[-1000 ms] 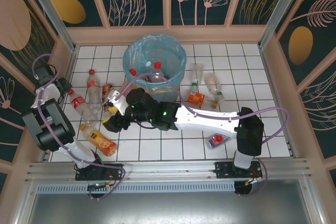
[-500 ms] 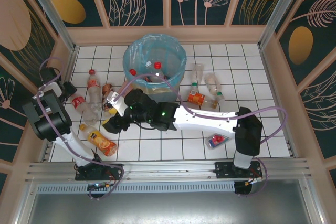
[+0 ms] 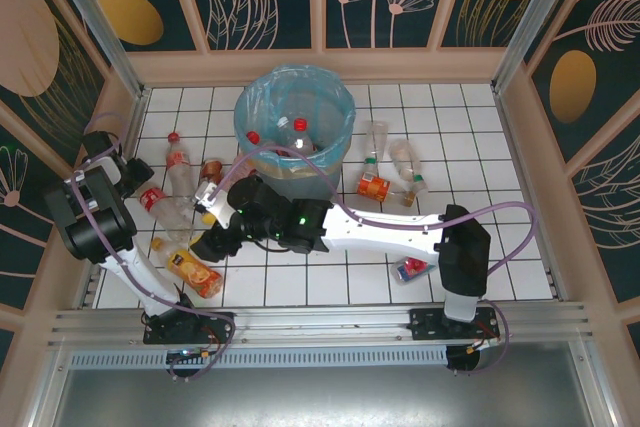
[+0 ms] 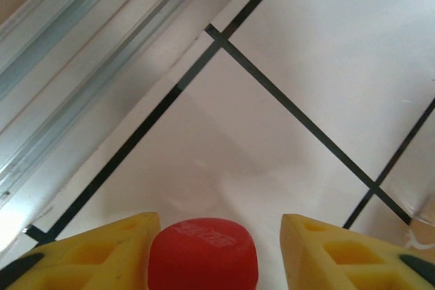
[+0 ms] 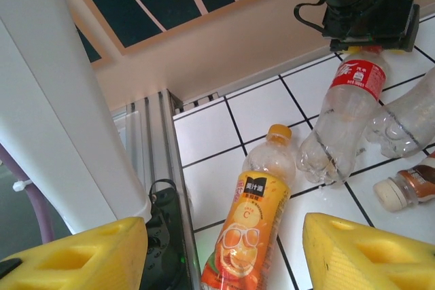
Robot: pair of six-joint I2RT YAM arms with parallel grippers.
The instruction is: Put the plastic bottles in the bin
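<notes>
A clear bottle with a red label (image 3: 153,198) lies at the left of the tiled floor. Its red cap (image 4: 202,252) sits between the yellow fingers of my left gripper (image 3: 133,179): the left finger touches it and the right finger stands apart, so the jaws are open. My right gripper (image 5: 224,256) hangs part open well above an orange juice bottle (image 5: 255,236), also seen in the top view (image 3: 192,269), without touching it. The grey bin (image 3: 340,107) with its blue bag stands at the back centre, with red-capped bottles (image 3: 299,127) inside.
More bottles lie round the left pair: a clear one (image 3: 178,165) and a brown one (image 3: 210,169). Right of the bin are an orange-labelled bottle (image 3: 373,187), clear ones (image 3: 404,157) and a pink-labelled one (image 3: 412,267). The metal rail (image 4: 81,52) and wall close the left side.
My left gripper has swung in over the red-labelled bottle's cap and its jaws have narrowed. The right arm has shifted a little left and nearer, over the orange juice bottle.
</notes>
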